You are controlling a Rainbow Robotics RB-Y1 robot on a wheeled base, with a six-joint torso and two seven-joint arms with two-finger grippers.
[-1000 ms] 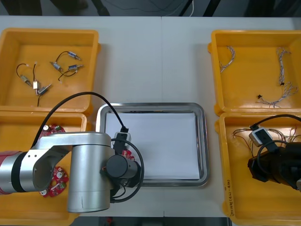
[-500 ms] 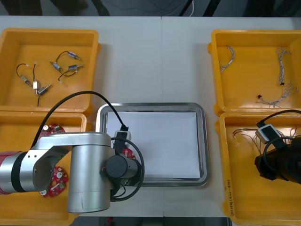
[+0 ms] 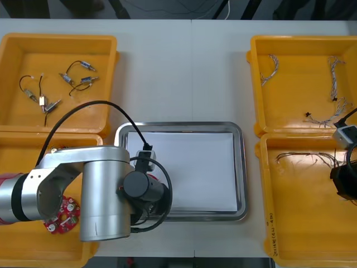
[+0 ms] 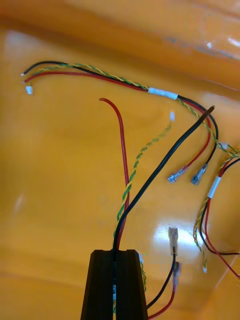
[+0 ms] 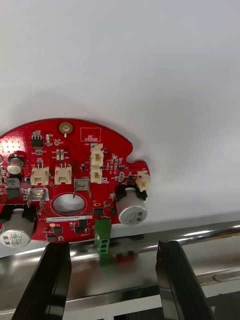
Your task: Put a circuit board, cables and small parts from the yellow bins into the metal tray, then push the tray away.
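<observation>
Just past L fingers (image 5: 50,282): circ. board (image 5: 75,152)

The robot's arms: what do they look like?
The left arm is a fat silver cylinder with a red band, a black joint and a looping black cable. The right arm has a black wrist with a small grey box. The left gripper and right gripper have flat black fingers.

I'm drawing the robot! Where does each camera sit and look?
Front: above, looking down at the table; left arm and right arm show.
Left wrist: on that arm, faces circuit board in metal tray; open left end effector shows.
Right wrist: on that arm, faces yellow bin; right end effector shut on cables.
Front and left wrist share the metal tray.
</observation>
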